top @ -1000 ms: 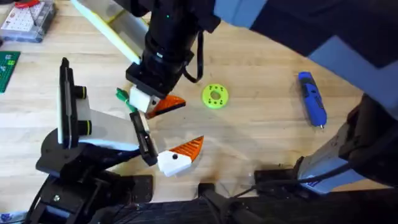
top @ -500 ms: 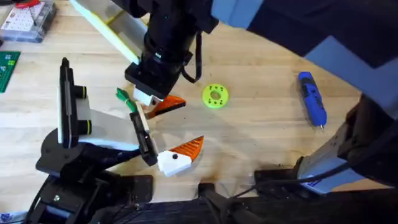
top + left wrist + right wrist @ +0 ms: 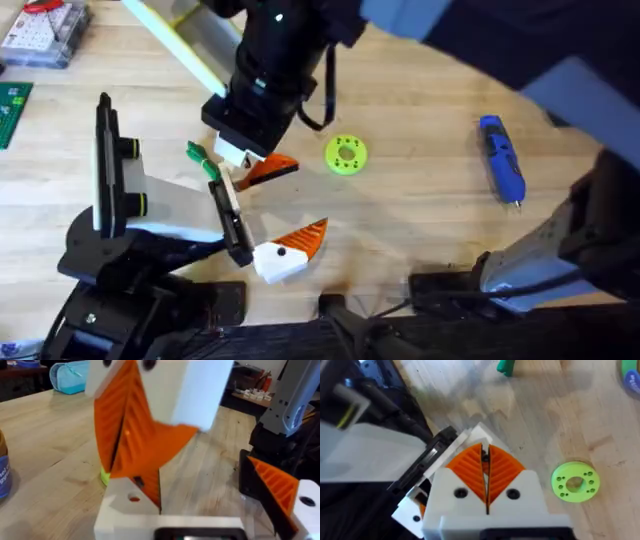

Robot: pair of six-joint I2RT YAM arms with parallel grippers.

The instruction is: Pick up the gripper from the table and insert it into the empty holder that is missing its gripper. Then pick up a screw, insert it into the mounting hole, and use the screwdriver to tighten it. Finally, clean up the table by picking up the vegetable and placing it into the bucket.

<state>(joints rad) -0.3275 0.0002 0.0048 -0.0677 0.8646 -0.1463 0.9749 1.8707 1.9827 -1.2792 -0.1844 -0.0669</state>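
Note:
My right gripper (image 3: 240,140) reaches across the table and is shut and empty above the gripper (image 3: 272,168), a white block with an orange ribbed wedge. That block sits beside the black end plate (image 3: 230,215) of the holder (image 3: 165,195). In the right wrist view the shut pads (image 3: 485,472) sit over the gripper (image 3: 412,510). The twin (image 3: 285,252) sits at the plate's near end, also seen in the left wrist view (image 3: 277,492). The blue screwdriver (image 3: 502,160) lies far right. A green vegetable (image 3: 198,155) lies behind the plate. The screw is out of view; the bucket shows in part at the edge of both wrist views.
A lime-green disc with holes (image 3: 346,155) lies right of the gripper. A clear parts case (image 3: 45,30) and a green board (image 3: 12,105) sit at the far left. A yellow-white bar (image 3: 190,50) slants behind the right arm.
My right gripper has closed. Nothing else on the table has moved.

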